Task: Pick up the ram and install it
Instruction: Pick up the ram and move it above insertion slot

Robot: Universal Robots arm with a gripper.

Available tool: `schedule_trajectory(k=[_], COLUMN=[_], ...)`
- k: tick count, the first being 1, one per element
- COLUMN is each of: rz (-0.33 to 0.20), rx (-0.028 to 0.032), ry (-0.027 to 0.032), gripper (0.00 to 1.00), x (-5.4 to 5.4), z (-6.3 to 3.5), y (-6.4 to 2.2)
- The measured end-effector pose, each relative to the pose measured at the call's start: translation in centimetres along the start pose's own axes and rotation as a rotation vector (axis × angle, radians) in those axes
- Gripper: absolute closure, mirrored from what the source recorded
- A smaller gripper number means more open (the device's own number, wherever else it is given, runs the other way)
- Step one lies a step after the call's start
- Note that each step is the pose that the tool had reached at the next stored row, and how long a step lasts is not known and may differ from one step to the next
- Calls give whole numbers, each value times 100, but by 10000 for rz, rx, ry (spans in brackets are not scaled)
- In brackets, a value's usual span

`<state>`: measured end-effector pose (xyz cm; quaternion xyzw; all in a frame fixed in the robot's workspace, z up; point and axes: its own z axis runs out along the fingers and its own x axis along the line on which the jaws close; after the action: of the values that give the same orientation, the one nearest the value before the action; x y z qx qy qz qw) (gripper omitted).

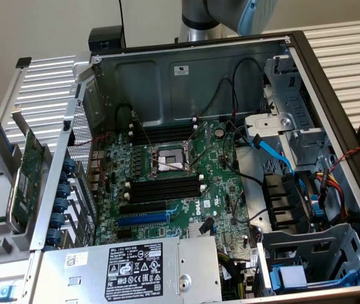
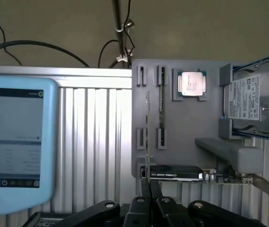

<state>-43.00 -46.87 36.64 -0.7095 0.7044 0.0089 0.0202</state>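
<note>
The ram stands on edge in its grey holder tray, not yet picked up. The gripper hangs well apart from it, jaws clenched on nothing. The motherboard's memory slots lie empty, so the whole job looks left to do.

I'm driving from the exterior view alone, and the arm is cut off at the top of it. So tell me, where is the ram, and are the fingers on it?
Observer: The ram stands on edge in a grey holder, apart from the fingers.
Operator: Are the fingers open?
Observer: No, they are shut.
Operator: What sits next to the ram in that holder?
Observer: A processor chip lies flat in its own pocket beside it.
</note>
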Motion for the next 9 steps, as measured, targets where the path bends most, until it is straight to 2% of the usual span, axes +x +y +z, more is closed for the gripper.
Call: schedule_trajectory(k=[7,9], rz=[-69,-76], rx=[-4,-1], ry=[-8,-49], gripper=[88,88], x=[2,6], z=[-54,-113], y=[-194,-238])
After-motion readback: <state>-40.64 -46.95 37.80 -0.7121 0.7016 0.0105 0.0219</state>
